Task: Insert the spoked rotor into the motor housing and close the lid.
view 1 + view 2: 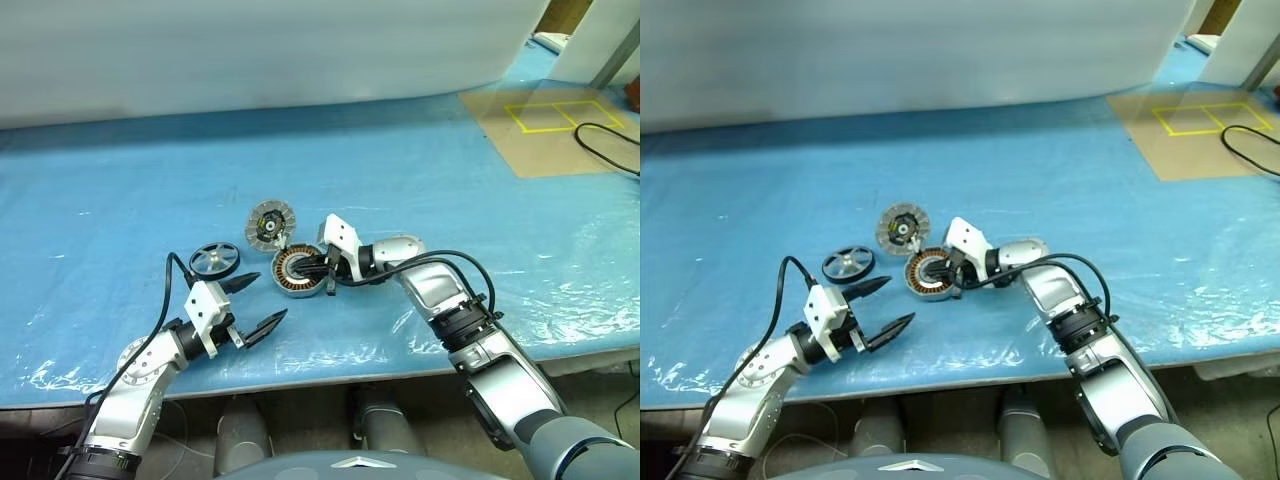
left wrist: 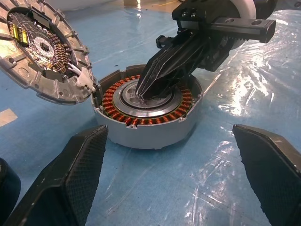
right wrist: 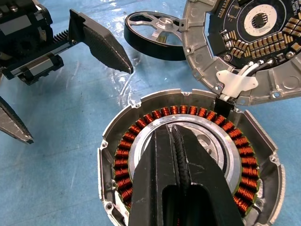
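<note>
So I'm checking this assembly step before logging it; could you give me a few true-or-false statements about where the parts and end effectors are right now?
1. The dark grey spoked rotor already sits inside the housing. False: it lies on the blue table cover, apart from the housing.
2. The right end effector is shut, its tips over the centre of the round silver motor housing with copper windings. True.
3. The left end effector grips the rotor. False: it is open and holds nothing.
4. The ribbed silver lid with green-yellow centre is off the housing, beside it. True.
5. The lid covers the windings. False: the windings are exposed.
</note>
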You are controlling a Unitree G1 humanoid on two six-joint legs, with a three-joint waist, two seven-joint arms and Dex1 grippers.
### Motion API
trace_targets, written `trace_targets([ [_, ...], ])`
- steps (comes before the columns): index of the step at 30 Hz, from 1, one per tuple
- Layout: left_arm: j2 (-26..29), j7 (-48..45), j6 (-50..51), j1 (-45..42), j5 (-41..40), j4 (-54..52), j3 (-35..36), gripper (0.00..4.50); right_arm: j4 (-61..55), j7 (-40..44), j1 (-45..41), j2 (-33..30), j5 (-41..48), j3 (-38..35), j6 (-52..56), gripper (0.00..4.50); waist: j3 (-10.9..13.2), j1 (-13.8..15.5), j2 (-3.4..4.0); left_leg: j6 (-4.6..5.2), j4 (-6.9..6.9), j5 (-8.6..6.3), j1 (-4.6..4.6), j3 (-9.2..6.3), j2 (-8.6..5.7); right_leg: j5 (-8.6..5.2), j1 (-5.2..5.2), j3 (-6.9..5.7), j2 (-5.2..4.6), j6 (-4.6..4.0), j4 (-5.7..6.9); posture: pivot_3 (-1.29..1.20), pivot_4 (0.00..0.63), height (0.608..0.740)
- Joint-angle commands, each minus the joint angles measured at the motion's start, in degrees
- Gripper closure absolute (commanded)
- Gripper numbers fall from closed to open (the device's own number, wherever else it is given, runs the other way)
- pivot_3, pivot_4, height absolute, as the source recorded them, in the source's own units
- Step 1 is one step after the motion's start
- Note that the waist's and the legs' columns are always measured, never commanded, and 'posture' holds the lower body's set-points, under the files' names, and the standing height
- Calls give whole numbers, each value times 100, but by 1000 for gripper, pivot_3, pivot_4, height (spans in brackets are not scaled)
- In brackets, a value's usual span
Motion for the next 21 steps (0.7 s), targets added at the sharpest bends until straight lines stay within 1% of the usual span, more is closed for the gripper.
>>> trace_targets([
  [1, 36, -9, -83, 66, 11, -151, 42, 0, 6, 105, 19, -32, -36, 12, -218, 4467, 0, -1, 0, 0, 0, 0, 0, 0, 0, 0, 0, 0, 0, 0, 0, 0, 150, 740],
  [8, 9, 56, -95, 174, 20, -198, 57, 0, 92, 290, -8, -100, -196, 73, -891, 4467, 0, -5, 0, 0, 0, 0, -5, 0, 1, 0, -3, -1, 1, 0, -4, 0, 150, 740],
  [17, -23, 337, -6, 401, 9, -464, 101, 0, 451, 338, -159, -160, -764, 344, -1587, 4467, 0, -12, 0, 3, 0, -2, -3, 0, 1, 0, -2, 0, 0, 0, -2, 0, 150, 740],
  [19, -66, 445, 38, 457, -80, -556, 161, 0, 528, 335, -216, -85, -730, 310, -1639, 4467, 0, -14, 0, 4, 0, -2, -2, 0, 2, 0, -2, 0, 0, 0, -1, 0, 150, 740],
  [21, -112, 561, 110, 510, -197, -646, 261, 0, 528, 392, -278, 65, -455, 145, -1464, 4467, 0, -17, 0, 8, 0, -4, -2, 0, 2, 0, -2, 0, 0, 0, 1, 0, 150, 740],
])
